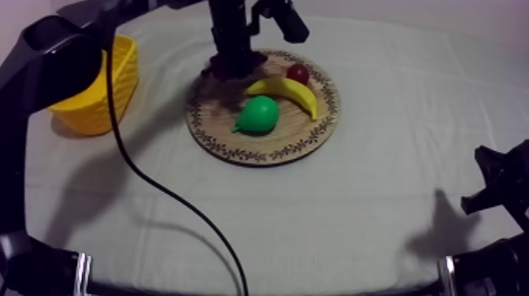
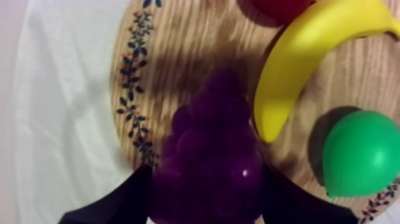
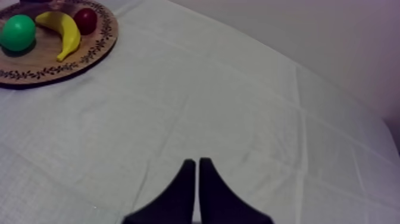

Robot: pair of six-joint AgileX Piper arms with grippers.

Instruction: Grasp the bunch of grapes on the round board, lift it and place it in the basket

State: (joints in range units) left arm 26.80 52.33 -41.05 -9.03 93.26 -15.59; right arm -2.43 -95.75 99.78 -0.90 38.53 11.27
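- As seen from above, where's the left gripper point(image 1: 231, 69)?
- Just above the wooden board point(image 1: 236, 152), at its far-left part, next to the banana point(image 1: 290, 92). The pear point(image 1: 258, 115) is in front and the small red fruit point(image 1: 297, 73) is behind the banana. The yellow basket point(image 1: 94, 90) stands left of the board, well apart. The right gripper point(image 1: 497, 187) sits low at the right edge, away from the board.
- Left wrist view?
- Black fingers point(image 2: 122, 199) are clamped on both sides of the bunch of grapes point(image 2: 211, 161). The bunch is over the board near its patterned rim, just beside the banana, with the pear past the banana.
- Lifted?
- Can't tell.
- Right wrist view?
- Fingers are pressed together in a narrow wedge, gripping nothing, over bare cloth point(image 3: 238, 119). The board with pear, banana and small red fruit is far off.
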